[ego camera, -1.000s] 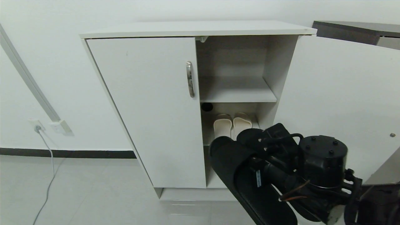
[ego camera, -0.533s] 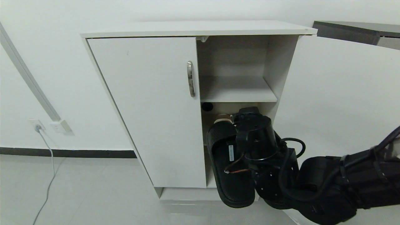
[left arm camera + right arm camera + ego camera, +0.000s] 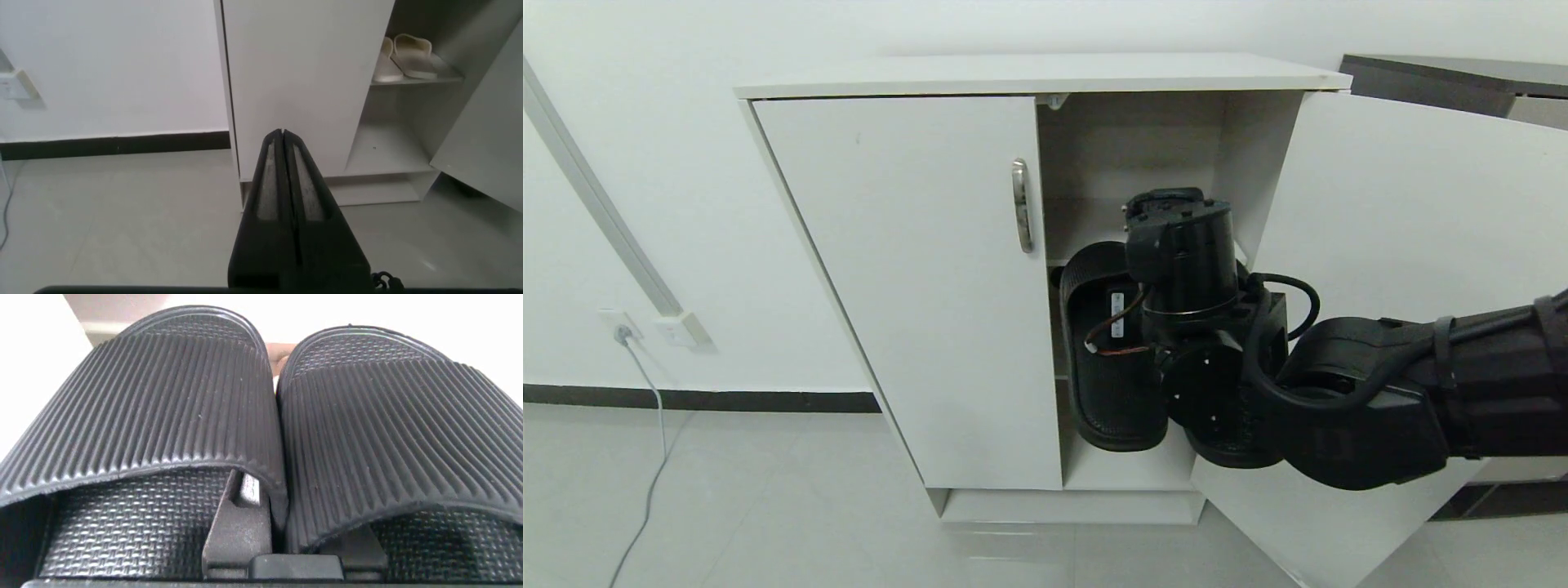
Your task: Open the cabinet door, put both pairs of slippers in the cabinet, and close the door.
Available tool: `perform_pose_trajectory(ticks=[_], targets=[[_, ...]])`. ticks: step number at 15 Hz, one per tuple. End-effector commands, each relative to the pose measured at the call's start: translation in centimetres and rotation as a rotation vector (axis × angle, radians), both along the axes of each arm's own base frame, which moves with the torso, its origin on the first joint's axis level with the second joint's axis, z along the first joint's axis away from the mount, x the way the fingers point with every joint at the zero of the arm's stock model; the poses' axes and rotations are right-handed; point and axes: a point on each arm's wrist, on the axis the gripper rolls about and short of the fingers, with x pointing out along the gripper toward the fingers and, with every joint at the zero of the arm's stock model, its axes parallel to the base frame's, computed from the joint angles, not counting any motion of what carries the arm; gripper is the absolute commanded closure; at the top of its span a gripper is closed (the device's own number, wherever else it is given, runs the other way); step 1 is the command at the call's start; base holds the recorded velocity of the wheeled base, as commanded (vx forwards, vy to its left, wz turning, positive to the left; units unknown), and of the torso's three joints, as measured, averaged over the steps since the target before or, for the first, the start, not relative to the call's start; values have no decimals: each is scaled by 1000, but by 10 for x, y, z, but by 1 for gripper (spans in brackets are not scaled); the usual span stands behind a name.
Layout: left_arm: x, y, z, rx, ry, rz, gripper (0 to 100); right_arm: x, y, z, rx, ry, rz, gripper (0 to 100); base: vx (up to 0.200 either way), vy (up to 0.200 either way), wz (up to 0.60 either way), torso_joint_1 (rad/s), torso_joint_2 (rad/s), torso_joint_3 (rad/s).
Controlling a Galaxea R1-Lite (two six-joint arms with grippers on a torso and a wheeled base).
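The white cabinet (image 3: 1029, 75) has its left door (image 3: 907, 286) shut and its right door (image 3: 1405, 245) swung wide open. My right gripper (image 3: 278, 518) is shut on a pair of black ribbed slippers (image 3: 180, 400), its fingers under their straps. In the head view the black slippers (image 3: 1107, 359) hang toes-up in the cabinet opening, just below the upper shelf, to the left of my right wrist (image 3: 1184, 245). A pair of white slippers (image 3: 409, 55) lies on the middle shelf. My left gripper (image 3: 282, 163) is shut and holds nothing, well above the floor in front of the cabinet.
A metal handle (image 3: 1019, 206) sits on the shut left door. A wall socket with a cable (image 3: 623, 335) is at the far left. Dark furniture (image 3: 1454, 82) stands behind the open door. The bottom shelf (image 3: 384, 151) is bare. Grey floor tiles lie in front.
My right arm has raised the black slippers and carried them forward into the cabinet opening, turning them upright. They now hide the white slippers in the head view.
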Motion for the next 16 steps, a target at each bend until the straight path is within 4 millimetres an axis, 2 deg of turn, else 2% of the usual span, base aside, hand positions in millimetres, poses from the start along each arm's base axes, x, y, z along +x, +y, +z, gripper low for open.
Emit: perform_pose_trajectory(ticks=[1,6,7,15,16], targets=[[0,0,0,0,2,-1,100,2,-1,2,5,-4,-4,100,0,0,0,0,0,0],[0,0,0,-3,2,1,100,5,2,-6,-10,9,-4,100,0,0,0,0,0,0],[0,0,0,-6,2,2,100,5,3,-7,-10,10,-3,100,200,0,0,12,2,-2],[0,0,0,-20,2,5,100,7,1,-7,-12,11,-8,100,0,0,0,0,0,0],[0,0,0,-19,2,5,100,7,0,-6,-11,10,-10,100,200,0,0,2,2,2]])
